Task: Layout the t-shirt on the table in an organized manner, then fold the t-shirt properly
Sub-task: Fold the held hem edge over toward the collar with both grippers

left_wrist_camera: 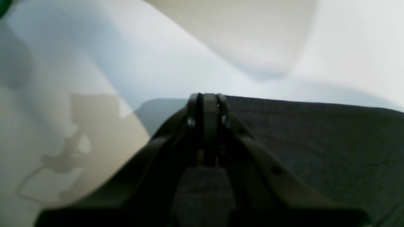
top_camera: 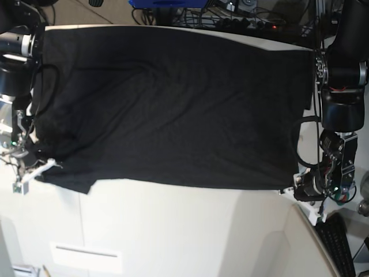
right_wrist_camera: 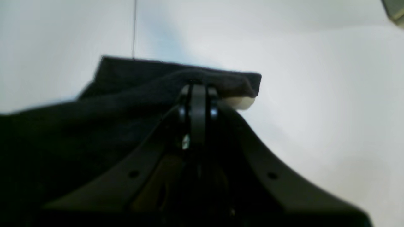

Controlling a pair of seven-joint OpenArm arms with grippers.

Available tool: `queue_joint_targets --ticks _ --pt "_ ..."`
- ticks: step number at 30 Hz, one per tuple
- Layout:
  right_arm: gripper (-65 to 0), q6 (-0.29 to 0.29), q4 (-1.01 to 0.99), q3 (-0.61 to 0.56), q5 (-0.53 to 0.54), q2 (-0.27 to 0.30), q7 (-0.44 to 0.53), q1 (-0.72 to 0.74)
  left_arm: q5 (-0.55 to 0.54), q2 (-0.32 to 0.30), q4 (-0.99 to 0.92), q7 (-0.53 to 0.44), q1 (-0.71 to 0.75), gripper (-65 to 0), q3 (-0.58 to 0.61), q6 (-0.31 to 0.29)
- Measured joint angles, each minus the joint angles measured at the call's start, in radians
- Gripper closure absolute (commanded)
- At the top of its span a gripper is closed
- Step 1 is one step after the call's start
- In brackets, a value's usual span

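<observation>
Left wrist view: left gripper [left_wrist_camera: 208,97] fingers pressed together at edge of t-shirt [left_wrist_camera: 315,142]; cloth pinched or not, cannot tell. Table [left_wrist_camera: 157,56] pale beyond.

Right wrist view: right gripper [right_wrist_camera: 198,90] fingers clamped on bunched t-shirt [right_wrist_camera: 126,82] hem, table [right_wrist_camera: 315,94] bare alongside.

Base view: t-shirt [top_camera: 173,104] lies spread on table, near edge held by both grippers. Print not visible. Judgement: keep corners level, tension even, lower slowly so edge lands flat, sleeves spread. No containers seen.
</observation>
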Motion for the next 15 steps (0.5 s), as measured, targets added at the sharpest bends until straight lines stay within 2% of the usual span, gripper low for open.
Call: queue_joint_targets --ticks 5,7,12,15 --pt "0.0 0.0 0.043 0.0 -0.002 0.002 -0.012 -0.014 -0.002 0.006 0.09 0.017 0.053 0.0 -0.13 -0.01" --pt "0.0 0.0 0.08 0.0 0.0 0.003 -0.021 -0.019 0.01 -0.002 0.106 0.063 0.069 0.0 -0.133 -0.001" --pt "0.0 0.0 0.215 0.0 -0.002 0.0 -0.136 -0.085 -0.005 0.004 0.204 0.09 0.111 0.0 -0.14 -0.001" --pt "0.0 -0.001 0.306 -0.001 -0.003 0.002 -0.189 -0.134 -0.006 0.005 0.284 0.151 0.152 0.0 -0.141 -0.007"
